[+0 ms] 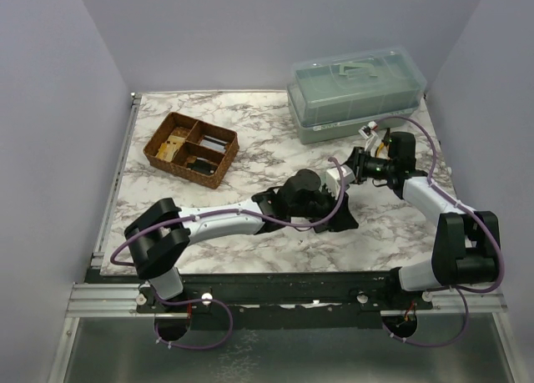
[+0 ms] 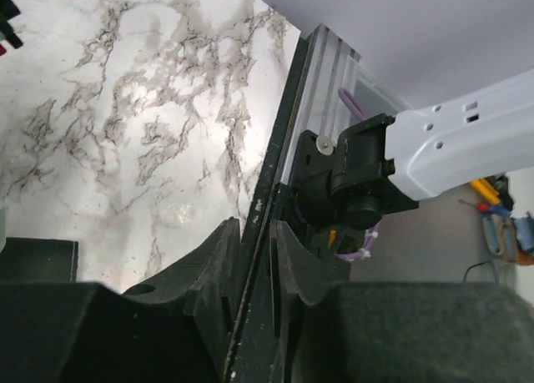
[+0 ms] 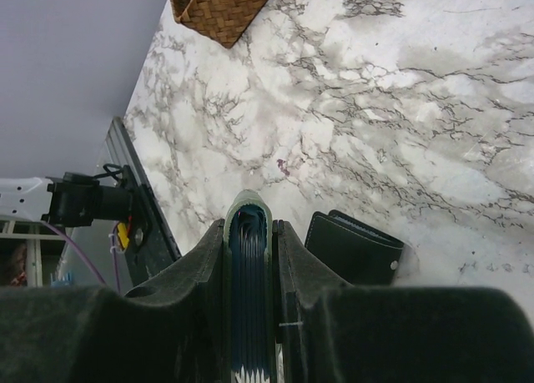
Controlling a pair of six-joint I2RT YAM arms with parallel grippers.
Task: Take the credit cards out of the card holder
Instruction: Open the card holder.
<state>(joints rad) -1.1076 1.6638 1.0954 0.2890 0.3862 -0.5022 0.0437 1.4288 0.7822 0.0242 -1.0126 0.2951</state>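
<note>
Pinching, right gripper: jaws are pressed on the card holder, held edge-on beside a black wallet.
Credit cards: blue edges are seen inside the fold.
Left gripper: jaws are slightly parted, with nothing between them.
Advice: one card edge should be nipped squarely and drawn straight out.

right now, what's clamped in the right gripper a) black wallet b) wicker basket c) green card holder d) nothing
c: the right gripper pinches the green card holder edge-on, while the black wallet lies on the table beside it.
</note>
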